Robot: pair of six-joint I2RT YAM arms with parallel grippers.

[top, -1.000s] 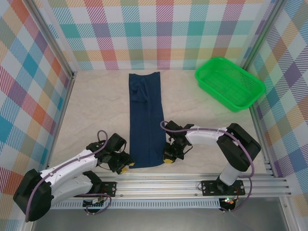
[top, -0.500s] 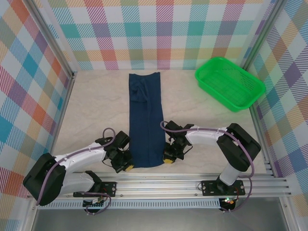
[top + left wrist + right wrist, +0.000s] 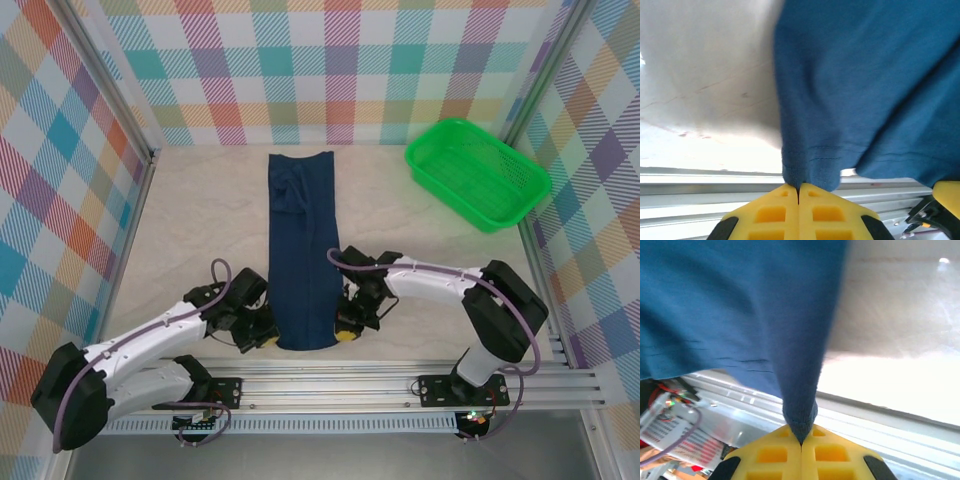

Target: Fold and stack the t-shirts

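The dark navy t-shirt (image 3: 302,240) lies as a long narrow strip down the middle of the table, plain side up. My left gripper (image 3: 264,339) is shut on its near left corner, and my right gripper (image 3: 343,331) is shut on its near right corner. In the left wrist view the yellow fingers (image 3: 770,215) meet at the left gripper (image 3: 798,189), pinching the t-shirt's (image 3: 865,75) hemmed corner. In the right wrist view the right gripper (image 3: 801,441) pinches a bunched fold of the t-shirt (image 3: 740,305). The near hem looks slightly raised off the table.
A green plastic basket (image 3: 478,172) stands at the back right. An aluminium rail (image 3: 350,378) runs along the near edge just on the near side of both grippers. Plaid walls and metal frame posts (image 3: 100,75) close in the table's sides and back.
My left gripper has moved right to the t-shirt's near left corner and shut on it. The right gripper has shifted slightly, and the near hem has drawn in between the two.
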